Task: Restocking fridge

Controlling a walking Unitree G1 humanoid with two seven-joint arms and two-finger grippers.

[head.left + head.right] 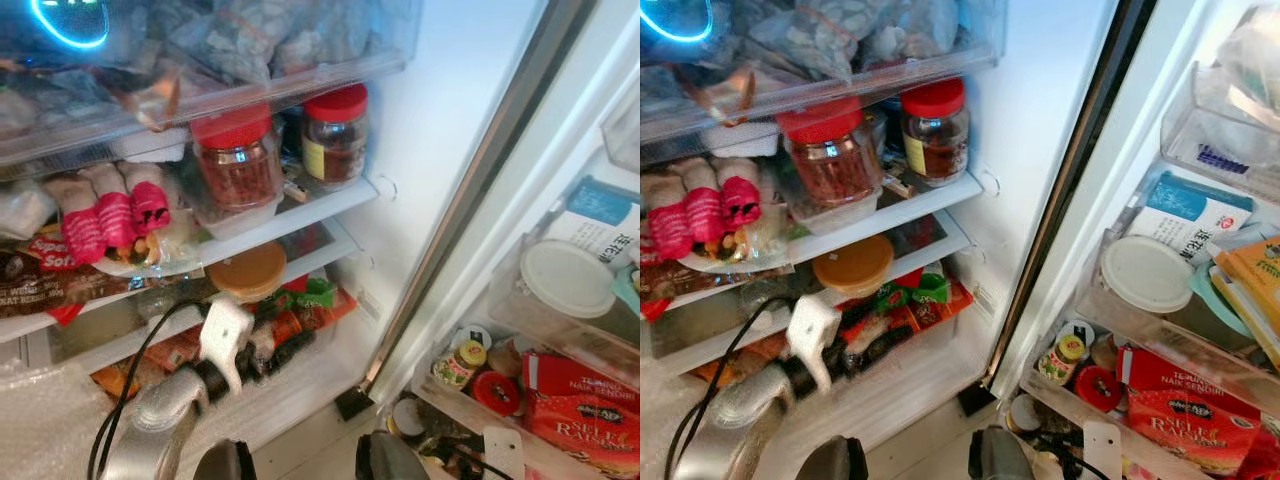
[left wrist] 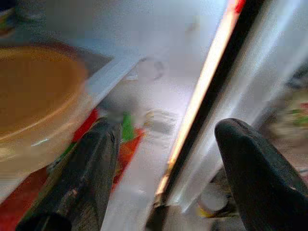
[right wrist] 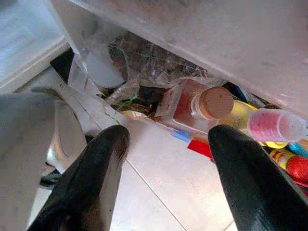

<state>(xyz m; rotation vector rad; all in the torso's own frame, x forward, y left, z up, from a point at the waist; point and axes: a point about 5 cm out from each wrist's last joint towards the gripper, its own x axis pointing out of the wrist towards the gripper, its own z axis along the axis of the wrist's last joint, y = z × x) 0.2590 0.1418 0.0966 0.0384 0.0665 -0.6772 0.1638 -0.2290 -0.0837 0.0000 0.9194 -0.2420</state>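
The fridge stands open before me. My left gripper [image 2: 166,130] is open and holds nothing; it reaches into the lower shelf [image 1: 300,385], just under the round orange-lidded tub [image 1: 247,270]. Its black fingers [image 1: 262,352] lie against the red and green food packets [image 1: 305,315]. The tub [image 2: 33,91] is close beside one finger in the left wrist view. Two red-lidded jars [image 1: 237,160] [image 1: 334,135] stand on the shelf above. My right gripper [image 3: 168,139] hangs low and open over the tiled floor, near bottles [image 3: 202,108] at the fridge's foot.
The door shelves on the right hold a red packet of self-raising flour, a white-lidded tub [image 1: 565,278] and small jars [image 1: 460,362]. Pink-wrapped sausages [image 1: 110,215] and bagged food crowd the left shelves. The fridge's white side wall [image 1: 440,120] is close by on the right.
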